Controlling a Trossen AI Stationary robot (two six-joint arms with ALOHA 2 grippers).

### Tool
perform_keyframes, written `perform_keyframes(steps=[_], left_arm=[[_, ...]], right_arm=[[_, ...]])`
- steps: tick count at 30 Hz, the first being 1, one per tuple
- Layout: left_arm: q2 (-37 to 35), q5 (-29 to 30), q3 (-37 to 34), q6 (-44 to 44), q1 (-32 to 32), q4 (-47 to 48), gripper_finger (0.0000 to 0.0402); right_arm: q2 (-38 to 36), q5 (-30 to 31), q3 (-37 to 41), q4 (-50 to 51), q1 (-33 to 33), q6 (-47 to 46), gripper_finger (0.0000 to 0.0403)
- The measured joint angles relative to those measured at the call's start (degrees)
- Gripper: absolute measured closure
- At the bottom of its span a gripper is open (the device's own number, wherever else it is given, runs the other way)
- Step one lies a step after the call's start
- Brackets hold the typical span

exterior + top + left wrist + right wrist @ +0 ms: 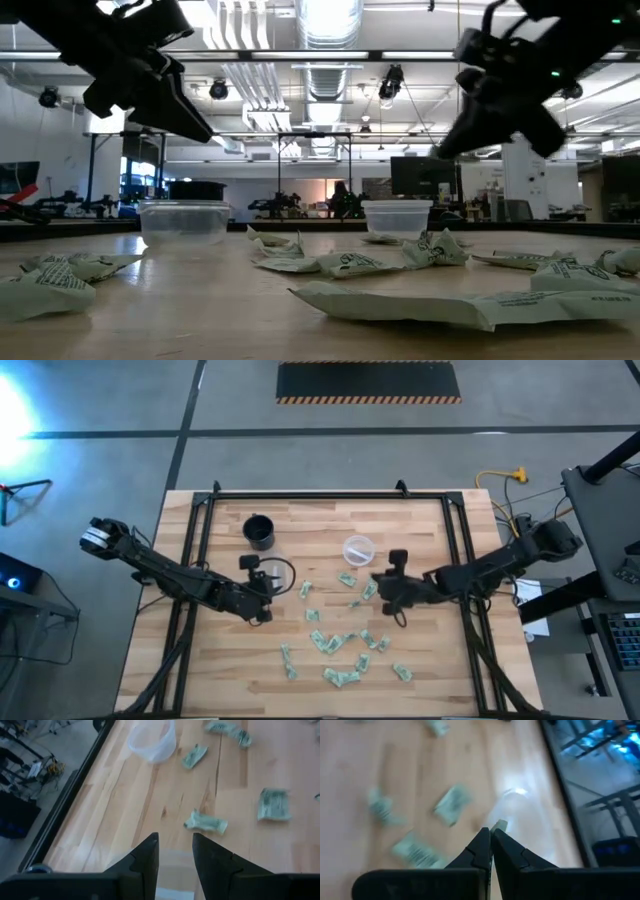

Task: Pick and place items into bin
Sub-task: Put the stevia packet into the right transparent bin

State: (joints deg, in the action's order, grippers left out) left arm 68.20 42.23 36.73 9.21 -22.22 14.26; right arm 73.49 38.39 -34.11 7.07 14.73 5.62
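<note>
Several small pale green-and-white wrinkly items (335, 645) lie scattered on the wooden table; in the low view they lie flat (340, 264). My left gripper (262, 584) hangs open above the table beside a clear cup (280, 574), whose rim shows between its fingers (172, 865). My right gripper (385, 586) is raised near the table's middle, shut (491, 840), with a small pale piece (500, 825) at its fingertips. A second clear cup (358, 548) stands just beyond it (520, 812). Both grippers are well above the table in the low view (445, 145). My right gripper pinches a small pale item between its two fingertips; only a corner of it (500, 824) shows past the tips. It is lifted clear of the table. Which part of the item is held is hidden by the fingers.
A black cup (259, 532) stands at the far left of the table. A dark metal frame (205, 510) runs along the table's edges. Bare wood lies along the near left (200, 670) and far right.
</note>
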Motion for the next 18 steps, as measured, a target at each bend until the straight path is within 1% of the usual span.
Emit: perform_keyframes(steps=[2,5,9,13,15,18], left_arm=[[0.0,0.0,0.0,-1.03,0.0,-1.09,0.0299],[0.0,-0.1,0.0,-2.32,0.0,-2.09,0.0299],[0.0,-0.17,0.0,-2.7,0.0,-1.98,0.0299],[0.0,-0.17,0.0,-3.65,0.0,-1.98,0.0299],[0.0,-0.17,0.0,-3.66,0.0,-1.99,0.0299],[0.0,-0.17,0.0,-3.67,0.0,-2.05,0.0299]], right_arm=[[0.0,-2.53,-0.59,-1.69,-3.36,1.82,0.0394],[0.06,-8.9,-1.0,-3.33,-9.21,3.47,0.0394],[0.09,-15.17,-1.26,-4.63,-16.65,4.24,0.0394],[0.26,-25.12,-1.24,-6.98,-23.45,4.52,0.0394],[0.71,-27.97,-1.21,-7.17,-25.87,4.48,0.0394],[2.17,-30.3,-1.15,-7.78,-27.75,3.96,0.0394]])
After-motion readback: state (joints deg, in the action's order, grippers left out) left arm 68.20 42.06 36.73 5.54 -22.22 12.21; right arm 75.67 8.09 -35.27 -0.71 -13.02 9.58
